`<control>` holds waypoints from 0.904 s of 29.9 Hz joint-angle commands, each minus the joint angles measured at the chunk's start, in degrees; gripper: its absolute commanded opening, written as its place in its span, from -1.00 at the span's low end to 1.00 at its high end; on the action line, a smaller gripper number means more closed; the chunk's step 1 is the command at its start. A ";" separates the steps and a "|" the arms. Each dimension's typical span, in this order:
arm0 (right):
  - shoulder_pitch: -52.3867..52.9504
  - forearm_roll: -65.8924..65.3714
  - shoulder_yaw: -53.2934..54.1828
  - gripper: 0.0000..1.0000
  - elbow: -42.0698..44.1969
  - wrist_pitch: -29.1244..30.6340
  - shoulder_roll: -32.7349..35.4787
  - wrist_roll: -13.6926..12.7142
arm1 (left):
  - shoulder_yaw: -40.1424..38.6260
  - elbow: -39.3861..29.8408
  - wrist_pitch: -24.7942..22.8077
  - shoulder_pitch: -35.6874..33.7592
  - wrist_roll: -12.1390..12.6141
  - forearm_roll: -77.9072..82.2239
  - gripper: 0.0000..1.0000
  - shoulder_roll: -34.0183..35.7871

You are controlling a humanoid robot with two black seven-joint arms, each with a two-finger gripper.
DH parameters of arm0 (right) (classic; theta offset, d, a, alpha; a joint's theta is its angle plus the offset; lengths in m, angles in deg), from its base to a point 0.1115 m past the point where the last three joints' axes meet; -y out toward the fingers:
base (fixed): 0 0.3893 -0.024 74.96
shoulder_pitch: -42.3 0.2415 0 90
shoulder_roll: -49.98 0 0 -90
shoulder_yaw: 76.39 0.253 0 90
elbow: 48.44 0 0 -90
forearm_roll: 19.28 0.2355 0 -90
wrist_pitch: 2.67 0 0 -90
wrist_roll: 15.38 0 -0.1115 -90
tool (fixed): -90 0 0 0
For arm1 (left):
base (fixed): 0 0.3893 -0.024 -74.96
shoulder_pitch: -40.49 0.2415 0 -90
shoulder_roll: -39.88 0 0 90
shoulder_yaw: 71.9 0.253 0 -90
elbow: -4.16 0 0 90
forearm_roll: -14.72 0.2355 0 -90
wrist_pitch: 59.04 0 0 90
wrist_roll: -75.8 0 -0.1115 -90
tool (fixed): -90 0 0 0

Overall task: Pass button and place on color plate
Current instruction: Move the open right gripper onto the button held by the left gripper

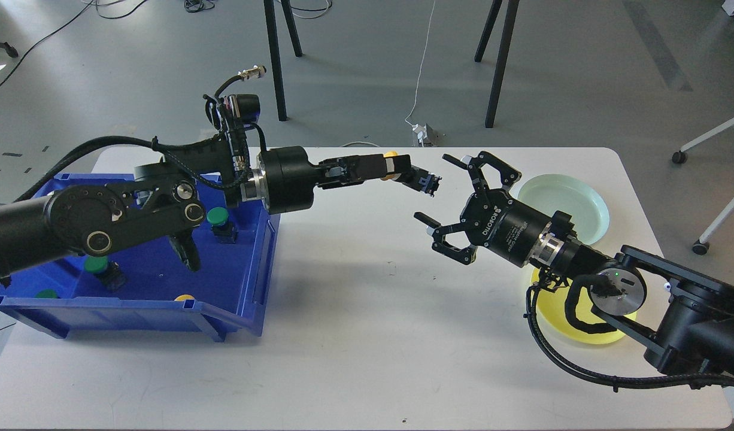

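Nearest me, the blue plastic bin (256, 263) sits on the left part of the white bench (367, 335), with several green-capped buttons (218, 216) and one yellow cap (184, 297) left inside. From the bin side my left gripper (403, 170) reaches out over the middle of the bench toward the far edge, clamped on a yellow-capped push button with a dark body (397, 168); the yellow cap shows between the fingers and the dark base with its contacts pokes out toward the right. My right gripper (440, 194) faces it, just beside that base, jaws spread wide and holding nothing. Behind the right arm, near the right edge, lie a pale green round plate (582, 197) and, closer to me, a yellow round plate (552, 305), partly covered by the wrist.

I judge this as the handover, not yet made. What worries me: only the small base end sticks out for the right gripper to take, so a slightly off closure could pinch the contacts or knock the button askew. If the left lets go before the right has a firm hold, the button drops and may roll. Afterwards, the yellow plate being hidden under my own arm could make the placement land on the rim or on the wrong plate.
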 commanded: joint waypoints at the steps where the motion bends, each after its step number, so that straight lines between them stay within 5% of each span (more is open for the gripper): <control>1: 0.06 0.10 -0.29 0.98 -0.51 0.00 0.07 0.02 | 0.01 0.00 -0.02 0.00 0.00 -0.08 -0.81 0.00; 19: -0.38 1.51 -0.47 0.89 -2.01 0.00 1.21 0.02 | 0.01 0.00 -0.02 0.00 0.00 -0.08 -0.81 0.00; 27: -0.73 1.34 -0.38 0.50 -1.92 0.00 2.96 0.28 | 0.01 0.00 -0.02 0.00 0.00 -0.08 -0.81 0.00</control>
